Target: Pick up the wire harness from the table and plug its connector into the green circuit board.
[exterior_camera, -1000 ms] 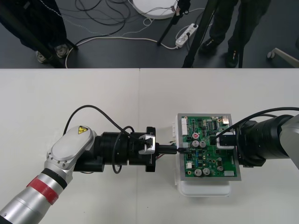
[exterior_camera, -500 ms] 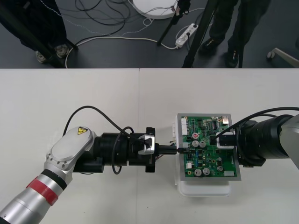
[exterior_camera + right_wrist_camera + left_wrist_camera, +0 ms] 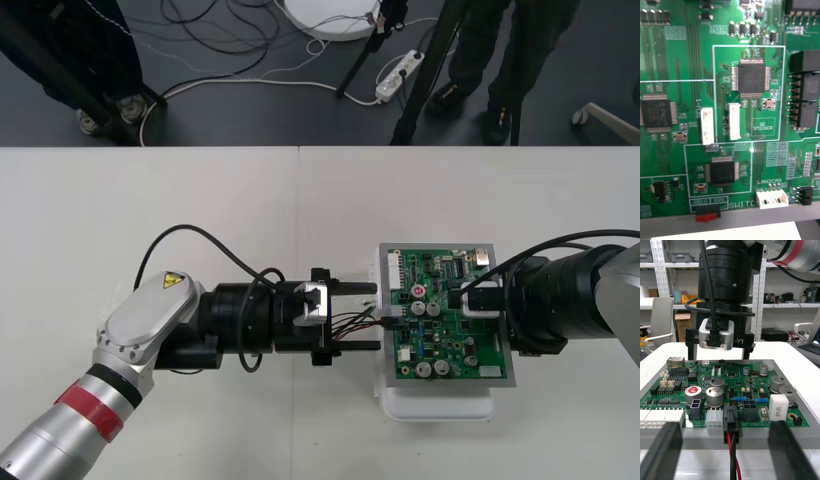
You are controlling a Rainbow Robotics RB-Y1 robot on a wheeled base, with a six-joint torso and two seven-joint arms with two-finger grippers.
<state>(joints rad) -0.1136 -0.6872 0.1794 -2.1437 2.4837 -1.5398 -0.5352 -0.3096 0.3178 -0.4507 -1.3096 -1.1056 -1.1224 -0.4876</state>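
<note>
The green circuit board (image 3: 447, 322) sits on its white base (image 3: 440, 406) at the table's right. The harness's black plug (image 3: 731, 419) stands in a connector at the board's left edge, also seen as the plug (image 3: 386, 320) from above. Its red and black wires (image 3: 347, 322) trail back between the fingers of my left gripper (image 3: 360, 317), which is open and clear of the plug on both sides. In the left wrist view those fingers (image 3: 663, 452) stand wide apart, with the wires (image 3: 732, 462) running between them. My right gripper (image 3: 462, 300) hovers open over the board's right half.
The right wrist view looks closely at the board's surface (image 3: 752, 78) with chips and white headers. The right gripper (image 3: 718, 352) stands upright over the board's right half. Bare table lies left of and beyond the board.
My left gripper has opened and let go of the plug; its fingers now stand apart on either side of the wires. The plug stays at the board's edge. The right arm has not moved.
</note>
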